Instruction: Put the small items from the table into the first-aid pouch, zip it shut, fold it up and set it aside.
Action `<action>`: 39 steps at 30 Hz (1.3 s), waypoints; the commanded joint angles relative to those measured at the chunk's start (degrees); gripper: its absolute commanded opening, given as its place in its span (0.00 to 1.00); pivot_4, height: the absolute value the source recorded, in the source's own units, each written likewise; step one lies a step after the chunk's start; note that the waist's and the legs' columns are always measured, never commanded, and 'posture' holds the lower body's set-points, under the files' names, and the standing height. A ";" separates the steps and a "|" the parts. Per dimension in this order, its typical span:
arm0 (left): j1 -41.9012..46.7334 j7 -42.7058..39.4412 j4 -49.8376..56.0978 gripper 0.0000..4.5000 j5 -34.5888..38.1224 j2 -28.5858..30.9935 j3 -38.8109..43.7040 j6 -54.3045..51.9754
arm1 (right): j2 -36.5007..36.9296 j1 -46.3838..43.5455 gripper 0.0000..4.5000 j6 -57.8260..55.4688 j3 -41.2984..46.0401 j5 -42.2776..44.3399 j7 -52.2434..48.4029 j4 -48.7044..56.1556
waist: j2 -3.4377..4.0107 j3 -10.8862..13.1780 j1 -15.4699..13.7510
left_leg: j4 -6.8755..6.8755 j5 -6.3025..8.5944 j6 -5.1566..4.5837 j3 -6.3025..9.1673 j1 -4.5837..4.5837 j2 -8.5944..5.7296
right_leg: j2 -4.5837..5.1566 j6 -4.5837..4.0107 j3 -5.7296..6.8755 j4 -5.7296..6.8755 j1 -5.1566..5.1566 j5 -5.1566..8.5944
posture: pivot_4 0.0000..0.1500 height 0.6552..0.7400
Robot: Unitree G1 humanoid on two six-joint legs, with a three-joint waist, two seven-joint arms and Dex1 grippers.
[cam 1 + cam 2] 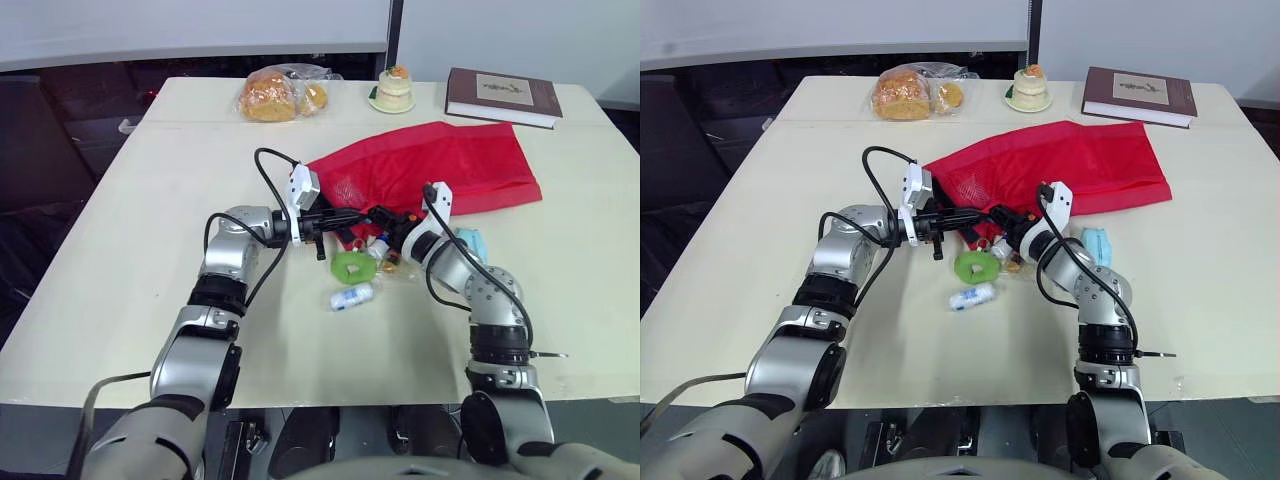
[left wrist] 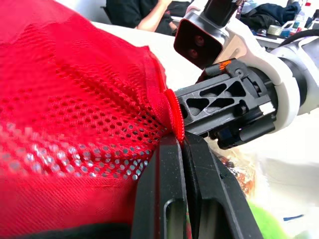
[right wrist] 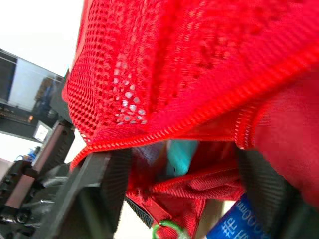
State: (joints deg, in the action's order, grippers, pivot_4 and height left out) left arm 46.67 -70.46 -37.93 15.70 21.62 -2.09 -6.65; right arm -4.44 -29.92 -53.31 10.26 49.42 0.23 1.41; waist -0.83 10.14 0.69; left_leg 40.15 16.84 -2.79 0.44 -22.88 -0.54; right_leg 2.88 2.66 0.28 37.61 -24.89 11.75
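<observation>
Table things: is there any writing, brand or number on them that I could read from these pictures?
Nothing reads clearly.
Book: pale cover label, too small to read.
White tube: blue print, too small to read.
Blue packet by the pouch: white characters, blurred and cut off.

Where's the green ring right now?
Left eye view: the green ring sits on the table at centre, just robot-side of the red pouch, with a small white bottle nearer the robot.
</observation>
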 commanded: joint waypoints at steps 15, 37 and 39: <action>1.35 2.36 -5.33 0.00 -3.65 2.08 0.84 4.89 | 0.81 1.35 0.99 -2.59 -2.29 2.97 -4.78 8.53 | 0.02 0.01 0.34 | -0.03 0.00 0.00 -0.04 -0.03 0.06 | -0.08 0.00 -0.02 -0.05 -0.04 0.01 | 1.00 0.87; 2.14 6.55 -17.11 0.00 -11.19 16.96 2.47 16.68 | 37.72 22.72 0.99 17.98 2.45 -5.06 -38.24 35.98 | -0.07 0.08 -0.04 | -0.03 0.01 -0.02 -0.01 -0.04 0.08 | -0.08 0.02 0.04 -0.10 -0.03 0.02 | 1.00 0.87; 2.31 7.20 -18.24 0.00 -11.82 17.86 2.49 17.72 | 39.49 24.93 0.99 18.89 4.33 -5.17 -39.25 36.85 | -0.08 0.08 -0.06 | -0.03 0.01 -0.01 -0.02 -0.05 0.08 | -0.07 0.02 0.04 -0.10 -0.02 0.02 | 1.00 0.87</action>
State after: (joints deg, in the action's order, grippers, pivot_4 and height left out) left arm 47.82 -64.33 -55.47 4.43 37.91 -0.59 9.48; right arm 34.16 -5.57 -36.20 12.13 43.33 -37.77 35.56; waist -0.90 10.22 0.63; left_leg 40.11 16.85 -2.81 0.42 -22.92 -0.46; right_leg 2.81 2.69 0.32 37.50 -24.90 11.77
